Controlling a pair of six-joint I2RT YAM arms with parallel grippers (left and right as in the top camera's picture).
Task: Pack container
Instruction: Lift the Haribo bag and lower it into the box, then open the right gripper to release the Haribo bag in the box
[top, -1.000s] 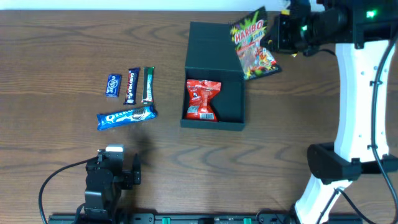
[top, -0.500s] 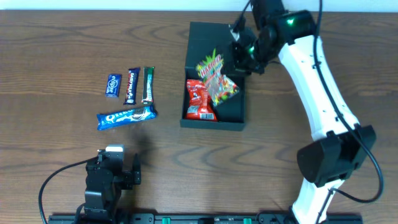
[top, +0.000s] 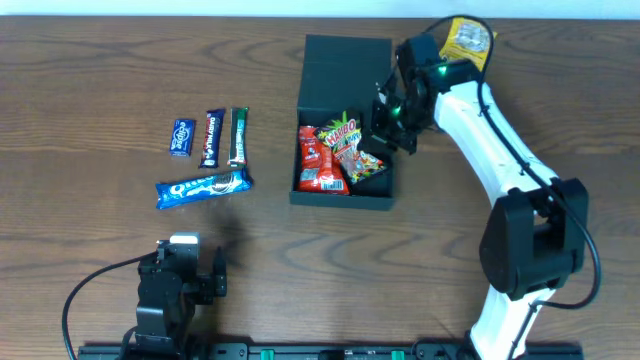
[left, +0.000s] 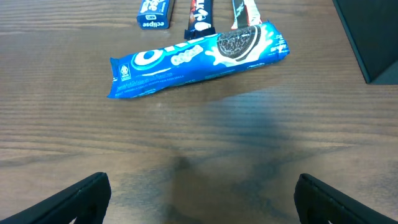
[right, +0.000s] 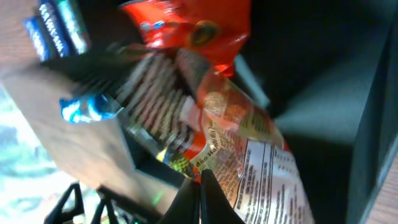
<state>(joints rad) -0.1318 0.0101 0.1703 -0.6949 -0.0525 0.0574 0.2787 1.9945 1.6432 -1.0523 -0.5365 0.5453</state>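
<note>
Wood table (top: 100, 60): container (top: 345, 65) at 12 o'clock, red packet (top: 320, 168) inside. Our right gripper (right: 202, 186), clamped on Haribo bag (top: 352, 152), holds it inside container, unreleased. Left gripper (left: 205, 205) spread, idle at 7. Oreo pack (top: 203, 187), small bars (top: 212, 137) at 9 left to pack, we judge

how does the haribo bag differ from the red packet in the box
The haribo bag is multicoloured; the red packet is almost all red. The haribo bag is pinched by the right end effector and sits tilted, while the red packet lies flat with nothing holding it. The haribo bag lies to the right of the red packet and seems to overlap its edge. Both are inside the container.
</note>
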